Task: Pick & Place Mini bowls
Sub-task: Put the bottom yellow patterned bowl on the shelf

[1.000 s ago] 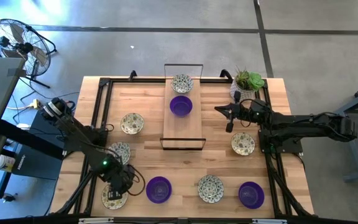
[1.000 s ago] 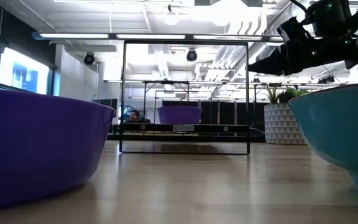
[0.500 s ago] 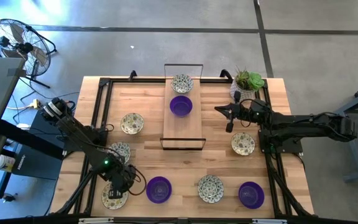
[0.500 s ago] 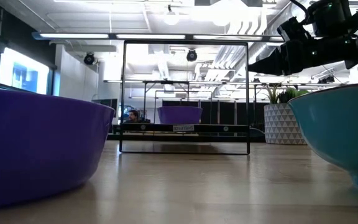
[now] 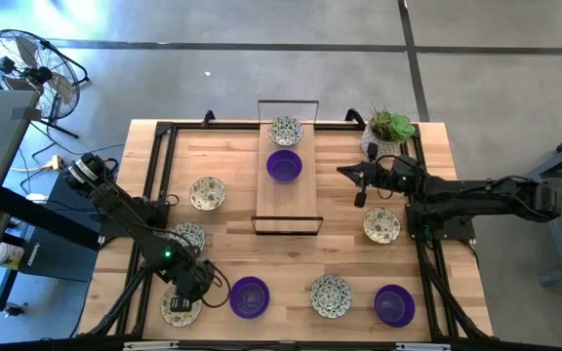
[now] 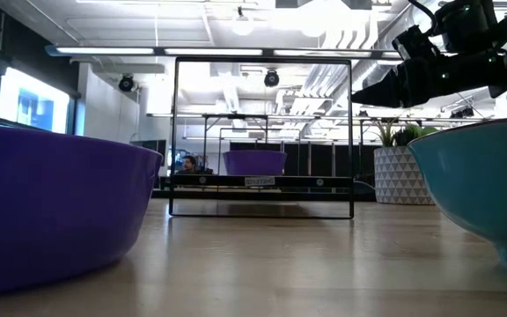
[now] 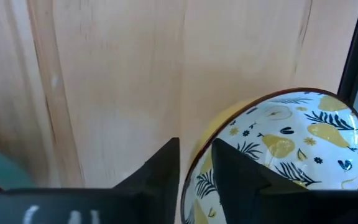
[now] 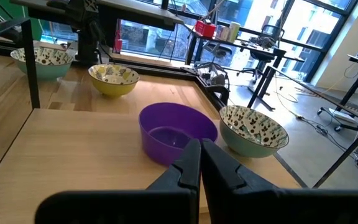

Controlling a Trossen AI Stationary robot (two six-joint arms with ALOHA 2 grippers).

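We see the cream-white patterned mini bowl with yellow outside (image 7: pixel 278 155) at the table's near left corner (image 5: pixel 179 307), left gripper (image 5: pixel 185 289) on it: fingers (image 7: pixel 160 165) straddle its rim with a narrow gap, one inside, one outside. Solid purple mini bowl (image 5: pixel 249 296) sits just beside it. On the light wooden tray with black wire frame (image 5: pixel 288 207): another purple mini bowl (image 5: pixel 283 166) and a patterned one (image 5: pixel 285 130). Right gripper (image 5: pixel 344 173) hovers beside the tray, fingers (image 8: pixel 188 165) pressed together, holding nothing.
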